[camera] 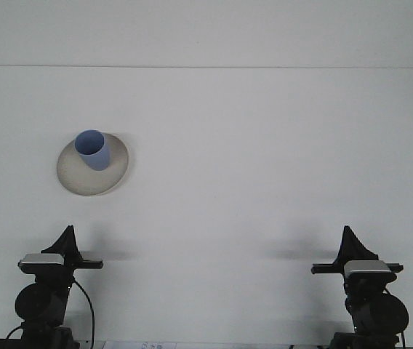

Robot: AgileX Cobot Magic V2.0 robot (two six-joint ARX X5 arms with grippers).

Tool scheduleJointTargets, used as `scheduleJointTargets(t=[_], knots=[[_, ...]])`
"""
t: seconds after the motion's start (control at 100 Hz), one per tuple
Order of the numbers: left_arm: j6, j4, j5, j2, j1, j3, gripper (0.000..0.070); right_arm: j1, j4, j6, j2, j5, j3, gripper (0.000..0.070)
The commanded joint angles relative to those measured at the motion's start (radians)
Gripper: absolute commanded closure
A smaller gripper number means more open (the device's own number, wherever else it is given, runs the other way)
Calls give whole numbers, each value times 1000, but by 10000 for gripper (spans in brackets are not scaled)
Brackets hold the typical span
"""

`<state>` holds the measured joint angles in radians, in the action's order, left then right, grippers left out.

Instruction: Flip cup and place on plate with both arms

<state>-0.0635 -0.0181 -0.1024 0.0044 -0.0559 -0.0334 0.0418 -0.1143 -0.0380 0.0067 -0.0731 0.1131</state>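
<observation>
A light blue cup stands upright, mouth up, on a round beige plate at the left middle of the white table. My left gripper is at the bottom left near the table's front edge, well below the plate and apart from it. My right gripper is at the bottom right, far from the cup. Both point away from the camera, and nothing is seen held in either.
The white table stretches back to a far edge line near the top of the view. Black cables hang beside the left arm's base.
</observation>
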Motion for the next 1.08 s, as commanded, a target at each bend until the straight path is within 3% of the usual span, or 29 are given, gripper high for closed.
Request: scheduleJointTargets(t=[0.0,0.27,1.07], knots=[[5,-13,-2,-2,2,19,685,14,66,-55,-5,-3,-45,694],[4,-13,-2,-1,2,19,685,19,41,-18,-5,1,-100,694],[4,-13,-2,-1,2,19,685,18,69,-18,-5,2,-100,694]])
